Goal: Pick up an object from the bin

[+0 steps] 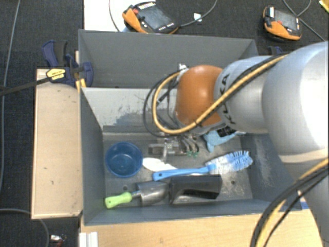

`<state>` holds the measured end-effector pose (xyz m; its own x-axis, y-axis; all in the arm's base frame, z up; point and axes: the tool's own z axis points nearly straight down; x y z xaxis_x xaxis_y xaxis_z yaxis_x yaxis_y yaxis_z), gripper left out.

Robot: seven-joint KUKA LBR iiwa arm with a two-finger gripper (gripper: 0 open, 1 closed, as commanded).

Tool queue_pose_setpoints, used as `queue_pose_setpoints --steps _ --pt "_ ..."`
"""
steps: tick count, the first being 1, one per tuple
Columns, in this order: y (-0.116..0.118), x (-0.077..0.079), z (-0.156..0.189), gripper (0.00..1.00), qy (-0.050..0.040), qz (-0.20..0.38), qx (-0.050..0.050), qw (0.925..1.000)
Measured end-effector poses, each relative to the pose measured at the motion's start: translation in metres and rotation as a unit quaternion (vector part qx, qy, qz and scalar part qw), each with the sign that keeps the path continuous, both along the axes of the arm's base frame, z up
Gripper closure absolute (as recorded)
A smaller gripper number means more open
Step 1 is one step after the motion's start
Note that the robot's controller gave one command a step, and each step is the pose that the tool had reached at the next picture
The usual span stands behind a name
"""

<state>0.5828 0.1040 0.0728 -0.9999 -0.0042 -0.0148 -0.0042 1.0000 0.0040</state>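
Camera view: hand low at mid-bin

Arm (267,102) reaches into the bin (92,153). Its hand (172,148) sits low over mid-floor; released or clenched, I cannot tell. Along the bin's lower edge lie a black scoop (198,188) and a blue brush (205,169). A blue bowl (123,159) is near the left wall, a green-handled tool (131,197) below it. A white piece (156,164) lies just beside the hand.

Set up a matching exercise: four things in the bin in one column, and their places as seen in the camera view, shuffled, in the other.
Things
1. blue bowl
2. blue brush
3. green-handled tool
4. black block

Places
a. lower left corner
b. left, above the green handle
c. lower middle, below the brush's handle
d. across the middle, bristles toward the right

Pairs: 1-b, 2-d, 3-a, 4-c
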Motion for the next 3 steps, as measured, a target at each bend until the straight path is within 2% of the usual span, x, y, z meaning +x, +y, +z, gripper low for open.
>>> queue_pose_setpoints --steps 1,2,3 --pt "0.0 0.0 0.0 1.0 0.0 0.0 0.0 1.0" --pt "0.0 -0.003 0.034 1.0 0.0054 -0.001 -0.001 1.0" --pt "0.0 0.0 0.068 1.0 -0.0008 -0.001 0.0 1.0"
